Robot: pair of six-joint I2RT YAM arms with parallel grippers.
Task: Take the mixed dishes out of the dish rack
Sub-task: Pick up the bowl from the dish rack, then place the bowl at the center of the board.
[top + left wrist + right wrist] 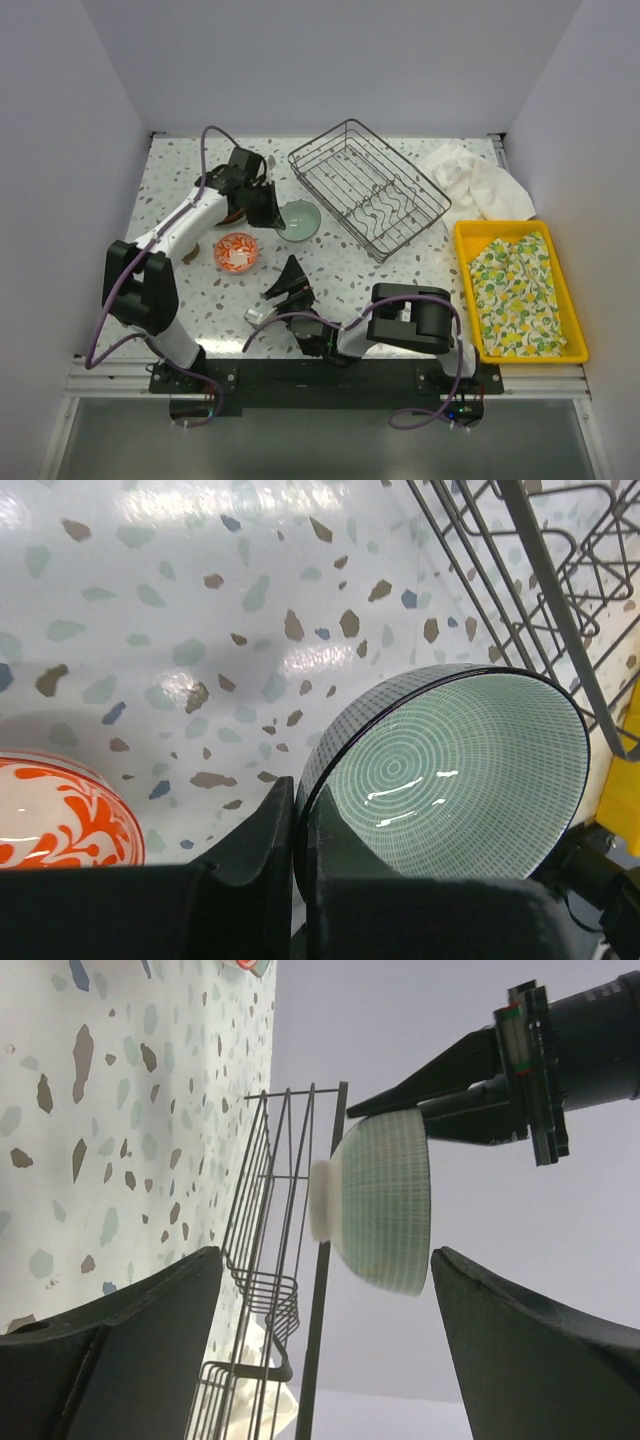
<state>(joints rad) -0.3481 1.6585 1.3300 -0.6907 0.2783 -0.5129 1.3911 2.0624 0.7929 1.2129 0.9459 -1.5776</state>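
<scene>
My left gripper [265, 200] is shut on the rim of a pale green bowl [300, 219], one finger inside and one outside [262, 845]. The bowl [450, 760] hangs tilted well above the table beside the near left corner of the dish rack [368, 187]. The rack is dark wire and looks empty. A red-patterned bowl [236, 251] stands on the table near the left gripper and shows in the left wrist view [55, 815]. My right gripper [280, 295] lies low near the front, open and empty, facing the green bowl [385, 1205] and the rack [280, 1260].
A white cloth [475, 180] lies at the back right beside the rack. A yellow tray [465, 238] with a green-and-yellow patterned cloth [515, 290] stands along the right edge. The table is speckled white terrazzo [190, 290].
</scene>
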